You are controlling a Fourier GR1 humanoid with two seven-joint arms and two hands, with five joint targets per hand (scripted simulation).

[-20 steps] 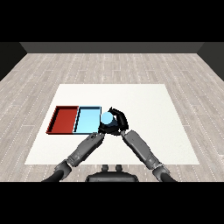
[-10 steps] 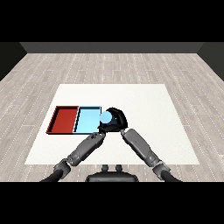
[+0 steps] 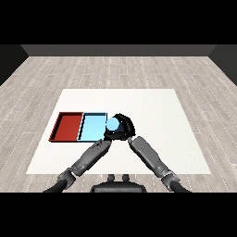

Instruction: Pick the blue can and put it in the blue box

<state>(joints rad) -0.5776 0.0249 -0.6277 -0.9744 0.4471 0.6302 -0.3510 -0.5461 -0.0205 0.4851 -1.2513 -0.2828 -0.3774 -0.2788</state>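
1. Note how little has changed: over the last second the right hand [image 3: 121, 127] has held the blue can [image 3: 112, 123] nearly still. Now, as a second ago, the can overlaps the right edge of the light blue tray [image 3: 91, 127].

2. Check the grasp. The right hand's fingers [image 3: 125, 120] are curled round the can from its right and rear side, clamped on it. The can's pale blue top shows on the hand's left side.

3. Locate the can. It hangs at the tray's right rim, and you cannot tell from this view whether it is above the rim or touching it. It is not yet lying inside the tray.

4. Check the left hand [image 3: 108, 137]. It sits just below the right hand, near the tray's lower right corner. Its fingers are hidden against the dark of the other hand (you cannot tell whether they are apart or together).

5. Disregard the red tray [image 3: 67, 126]. It lies touching the light blue tray on that tray's left and plays no part in this task.

6. Judge progress: pick is done, transport is nearly complete. Expect that a little more leftward travel is needed before release, so that the can clears the rim and lands on the tray floor rather than tipping on the edge.
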